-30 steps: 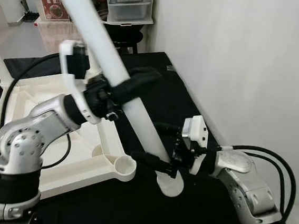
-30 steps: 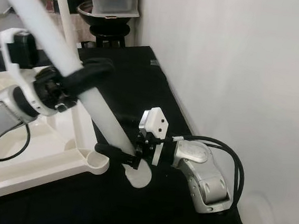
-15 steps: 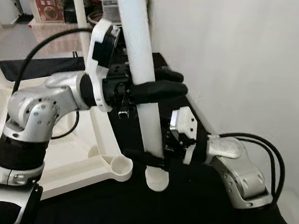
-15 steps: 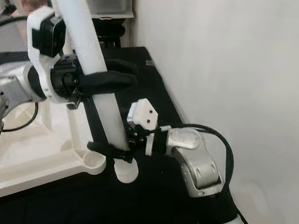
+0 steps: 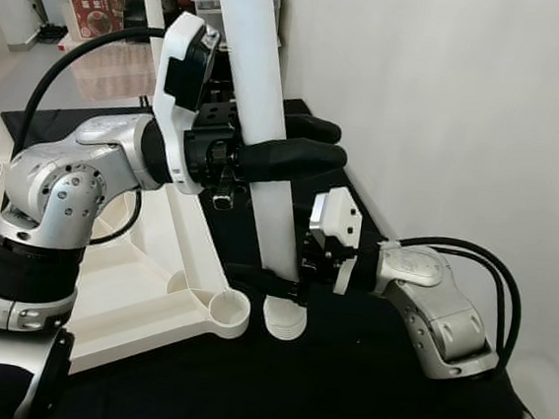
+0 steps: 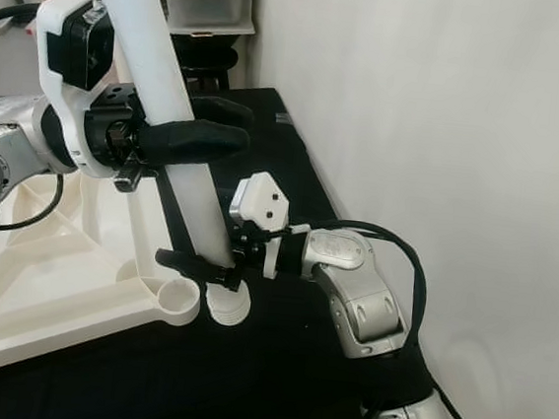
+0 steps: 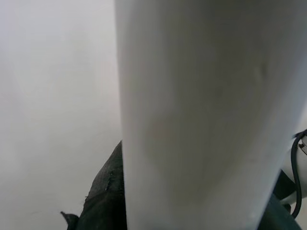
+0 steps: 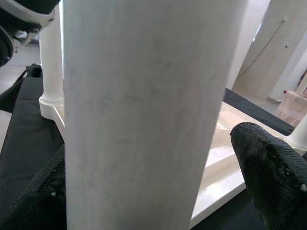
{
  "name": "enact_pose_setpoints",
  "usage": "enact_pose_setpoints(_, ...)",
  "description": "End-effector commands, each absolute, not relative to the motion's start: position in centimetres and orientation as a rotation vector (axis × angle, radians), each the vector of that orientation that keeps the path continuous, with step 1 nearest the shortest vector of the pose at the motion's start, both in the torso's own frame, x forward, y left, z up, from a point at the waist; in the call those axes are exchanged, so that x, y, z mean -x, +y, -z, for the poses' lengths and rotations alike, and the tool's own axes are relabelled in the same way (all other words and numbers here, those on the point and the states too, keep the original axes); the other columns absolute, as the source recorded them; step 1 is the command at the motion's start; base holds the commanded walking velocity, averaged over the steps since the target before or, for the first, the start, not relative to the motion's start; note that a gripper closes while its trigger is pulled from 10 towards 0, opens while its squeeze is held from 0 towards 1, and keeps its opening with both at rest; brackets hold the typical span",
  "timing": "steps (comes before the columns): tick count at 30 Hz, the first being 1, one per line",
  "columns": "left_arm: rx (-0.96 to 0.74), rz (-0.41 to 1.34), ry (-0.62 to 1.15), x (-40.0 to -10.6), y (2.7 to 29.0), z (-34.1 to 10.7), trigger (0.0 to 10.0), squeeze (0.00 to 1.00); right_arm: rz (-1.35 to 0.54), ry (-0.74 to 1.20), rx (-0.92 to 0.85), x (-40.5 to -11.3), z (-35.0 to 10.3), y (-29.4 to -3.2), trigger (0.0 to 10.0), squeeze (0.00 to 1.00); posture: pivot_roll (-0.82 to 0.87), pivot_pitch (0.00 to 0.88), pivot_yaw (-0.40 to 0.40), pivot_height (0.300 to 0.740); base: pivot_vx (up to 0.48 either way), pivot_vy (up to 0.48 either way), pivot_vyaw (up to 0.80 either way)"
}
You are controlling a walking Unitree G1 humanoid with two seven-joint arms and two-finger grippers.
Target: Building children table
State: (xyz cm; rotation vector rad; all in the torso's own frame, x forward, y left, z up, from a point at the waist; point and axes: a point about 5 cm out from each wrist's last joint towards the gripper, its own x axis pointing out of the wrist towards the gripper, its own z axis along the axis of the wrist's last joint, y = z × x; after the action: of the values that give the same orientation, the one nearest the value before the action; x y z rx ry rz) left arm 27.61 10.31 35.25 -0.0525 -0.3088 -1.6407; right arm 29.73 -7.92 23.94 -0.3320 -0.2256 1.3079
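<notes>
1. While the long white cylindrical table leg [image 5: 259,118] is standing nearly upright, the left gripper [image 5: 300,152] is clasping it high up, its two black fingers [image 5: 289,158] closing round the tube so that the leg is sitting squarely between the jaws
2. Lower down, the right gripper [image 5: 270,283] is holding the same leg just above its flared round foot [image 5: 284,319], with its thin fingers [image 6: 190,263] wrapping either side of the shaft; the jaws are loosely round the tube
3. Just beneath the right jaws, the foot is hanging above the black cloth-covered surface [image 5: 341,394], right beside the round corner socket [image 5: 229,310] of the upturned white plastic tabletop [image 5: 132,304], though whether they are touching cannot be told
4. Beyond the left jaws, another white leg [image 6: 125,219] is already rising from the tabletop
5. Seen along the right gripper's fingers, the leg is filling most of the space between them, with one black finger pad [image 8: 271,172] lying alongside it
6. Seen from the left wrist, the white tube [image 7: 201,120] is lying close against the camera, with a dark finger [image 7: 105,196] showing at its side
</notes>
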Motion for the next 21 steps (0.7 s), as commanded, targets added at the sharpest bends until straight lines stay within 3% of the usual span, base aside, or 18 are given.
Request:
enact_pose_setpoints(1,0.066,1.882,-0.391,-25.6,8.5,-36.4,1.6,0.0,-1.279,-0.178,0.332,-30.3,-23.3,-6.4,10.0,0.0,-0.14,0.037,0.029,0.74,0.0,0.0,0.0)
enact_pose_setpoints(5,0.062,1.889,-0.393,-25.6,8.5,-36.4,1.6,0.0,-1.269,-0.164,0.325,-30.3,-23.1,-6.1,10.0,0.0,-0.14,0.037,0.029,0.74,0.0,0.0,0.0)
enact_pose_setpoints(9,0.008,1.929,-0.374,-25.5,7.9,-36.3,1.5,0.0,-1.112,0.022,0.368,-31.5,-20.1,-5.2,10.0,0.0,-0.14,0.039,0.036,0.74,0.0,0.0,0.0)
enact_pose_setpoints(21,-0.018,1.929,-0.392,-25.0,7.1,-37.6,1.3,0.0,-1.034,0.05,0.304,-32.1,-20.1,-5.2,10.0,0.0,-0.14,0.042,0.04,0.74,0.0,0.0,0.0)
